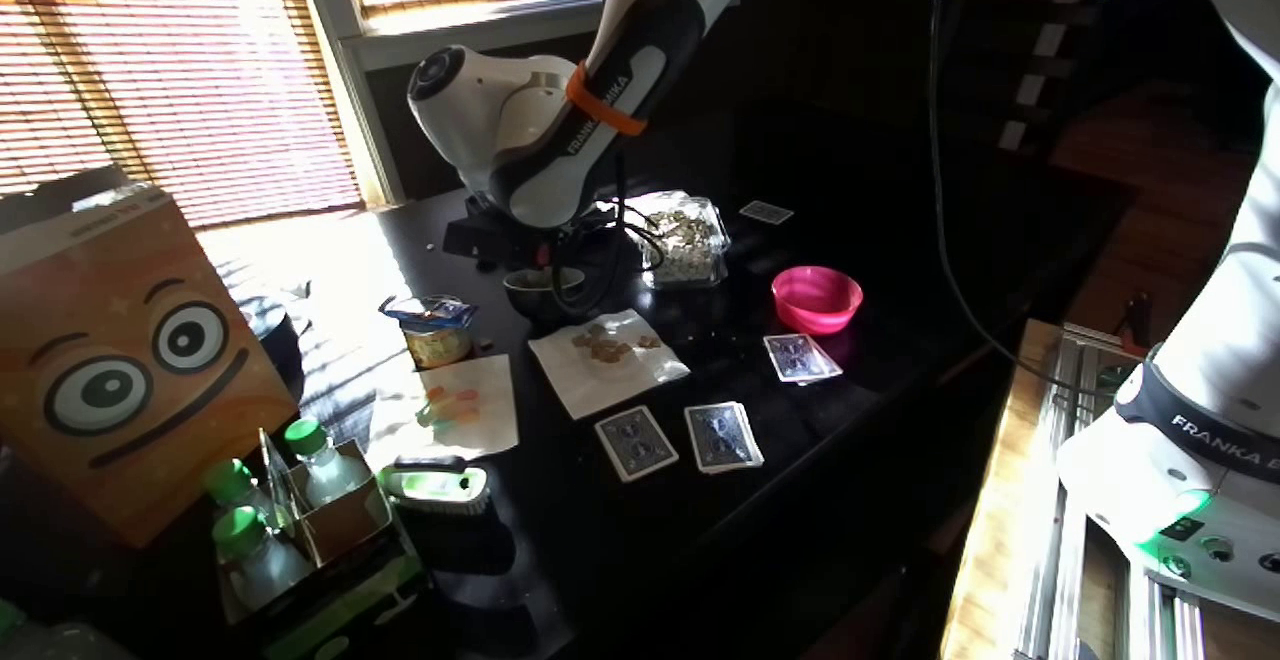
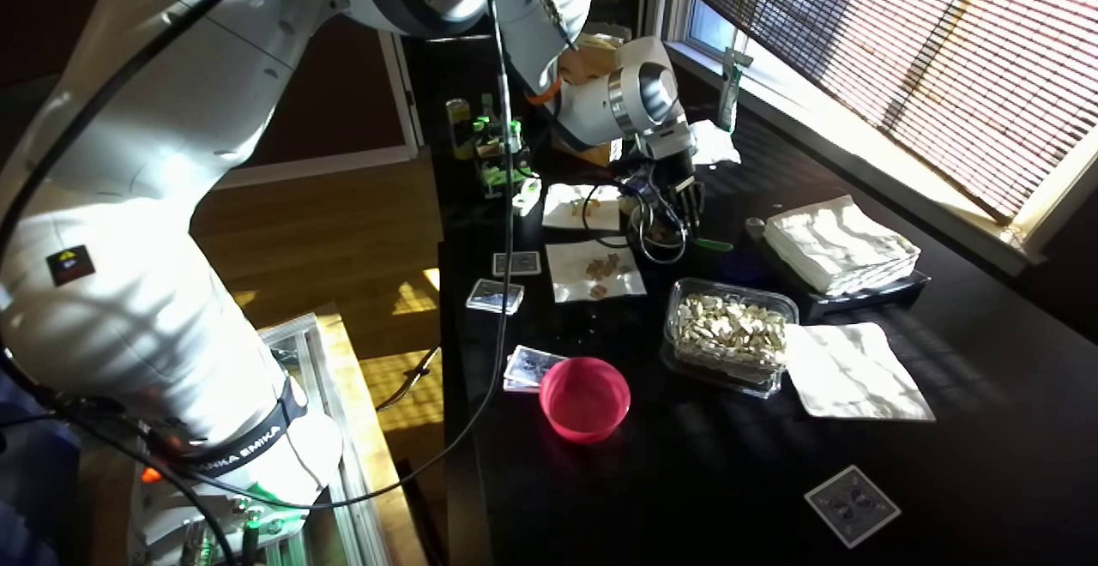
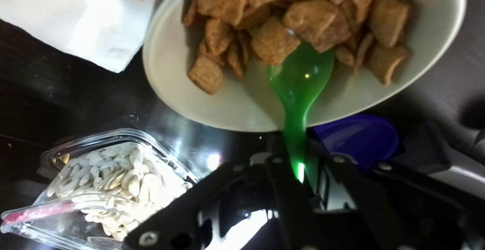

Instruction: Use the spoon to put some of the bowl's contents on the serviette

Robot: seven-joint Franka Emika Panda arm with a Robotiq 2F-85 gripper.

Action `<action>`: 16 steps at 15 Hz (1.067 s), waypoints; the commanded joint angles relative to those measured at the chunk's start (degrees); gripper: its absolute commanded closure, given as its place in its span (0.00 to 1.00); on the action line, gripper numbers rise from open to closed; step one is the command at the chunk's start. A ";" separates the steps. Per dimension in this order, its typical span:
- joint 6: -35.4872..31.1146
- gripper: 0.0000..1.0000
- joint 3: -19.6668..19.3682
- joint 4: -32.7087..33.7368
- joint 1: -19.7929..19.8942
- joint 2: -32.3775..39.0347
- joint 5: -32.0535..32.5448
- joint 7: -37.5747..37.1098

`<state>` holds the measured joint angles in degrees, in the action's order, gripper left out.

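Current step, my judgement: scooping — my hand (image 3: 296, 152) closed on handle of green spoon (image 3: 301, 76), spoon's head inside cream bowl (image 3: 242, 106), tip under brown pieces (image 3: 303, 17)
Whether any load rides on tip, cannot tell
Serviette (image 1: 590, 390) flat on worktop (image 2: 686, 480) just beside bowl, more brown pieces (image 1: 605, 348) already on it
Next move calls for level lift over rim, short carry, tip-out above serviette — jerk could shed load
Pose: my arm (image 1: 650, 55) reaches across worktop, wrist low over bowl in both exterior views

Robot arm (image 1: 640, 50) outstretched, wrist (image 2: 667, 139) angled down, jaws clamped nearly together
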<state>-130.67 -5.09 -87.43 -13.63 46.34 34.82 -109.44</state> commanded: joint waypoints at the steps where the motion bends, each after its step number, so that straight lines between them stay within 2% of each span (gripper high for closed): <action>1: -2.22 0.96 -0.87 -0.91 -0.37 -0.67 -2.47 1.28; 12: -7.70 0.96 -1.97 -2.86 -0.47 -1.67 -4.61 4.02; 16: -9.15 0.96 -3.91 -3.45 -1.63 -1.55 -2.95 3.39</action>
<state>-137.52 -7.00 -88.47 -13.91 46.07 32.38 -106.93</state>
